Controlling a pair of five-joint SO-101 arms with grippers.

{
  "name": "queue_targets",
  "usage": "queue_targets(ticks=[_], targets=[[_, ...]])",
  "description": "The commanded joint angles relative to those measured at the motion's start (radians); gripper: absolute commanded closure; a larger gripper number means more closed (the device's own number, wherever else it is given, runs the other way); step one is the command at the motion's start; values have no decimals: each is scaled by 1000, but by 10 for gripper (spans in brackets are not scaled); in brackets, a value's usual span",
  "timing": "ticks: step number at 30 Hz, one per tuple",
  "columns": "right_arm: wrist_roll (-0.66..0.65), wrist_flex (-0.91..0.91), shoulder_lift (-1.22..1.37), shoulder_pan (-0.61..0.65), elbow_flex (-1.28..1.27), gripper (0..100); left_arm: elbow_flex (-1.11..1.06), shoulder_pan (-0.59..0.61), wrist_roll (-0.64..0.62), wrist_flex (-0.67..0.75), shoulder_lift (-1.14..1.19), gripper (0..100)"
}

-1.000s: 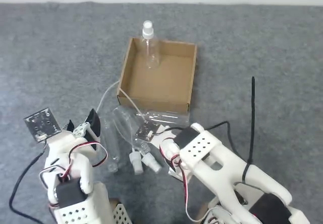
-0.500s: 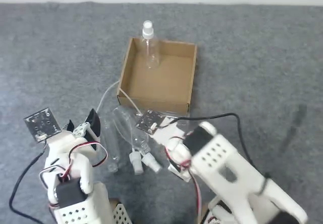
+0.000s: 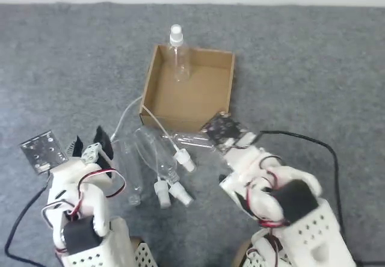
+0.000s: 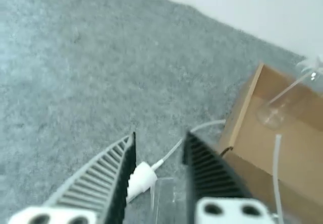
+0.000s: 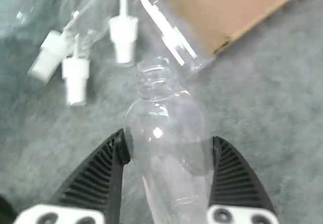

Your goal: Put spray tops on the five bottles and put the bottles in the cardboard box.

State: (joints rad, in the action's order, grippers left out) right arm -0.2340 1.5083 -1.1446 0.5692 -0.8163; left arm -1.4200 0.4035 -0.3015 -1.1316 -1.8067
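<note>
My right gripper (image 5: 167, 141) is shut on a clear bottle (image 5: 169, 128) whose open neck has no top. It is just in front of the cardboard box (image 3: 187, 98), near the front corner (image 5: 227, 17). Several loose spray tops (image 5: 123, 32) and clear bottles (image 3: 150, 150) lie on the carpet in front of the box. One bottle with a white spray top (image 3: 177, 53) leans against the box's far wall. My left gripper (image 4: 159, 135) is open at the near left (image 3: 90, 144), with a white spray top (image 4: 141, 176) lying on the carpet beyond its fingers.
Grey carpet (image 3: 313, 68) covers the table around the box. The right arm's body (image 3: 283, 201) and its black cable (image 3: 325, 150) fill the near right. A thin white dip tube (image 3: 123, 113) curves out beside the box's left front corner.
The right arm has risen, uncovering a spray top that lay under it. The left arm has shifted slightly left.
</note>
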Motion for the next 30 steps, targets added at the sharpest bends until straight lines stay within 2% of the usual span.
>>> queue_targets(ticks=[1, 11, 24, 30], targets=[[14, 12, -88, -65, 52, 880, 102, 2, 26, 20, -5, 971], [6, -62, -254, -84, -137, 880, 297, 3, 77, -190, -3, 977], [11, -62, -289, -84, -160, 880, 302, 0, 176, -255, -2, 974], [11, -64, -297, -84, -175, 880, 377, 2, 204, -275, 196, 974]])
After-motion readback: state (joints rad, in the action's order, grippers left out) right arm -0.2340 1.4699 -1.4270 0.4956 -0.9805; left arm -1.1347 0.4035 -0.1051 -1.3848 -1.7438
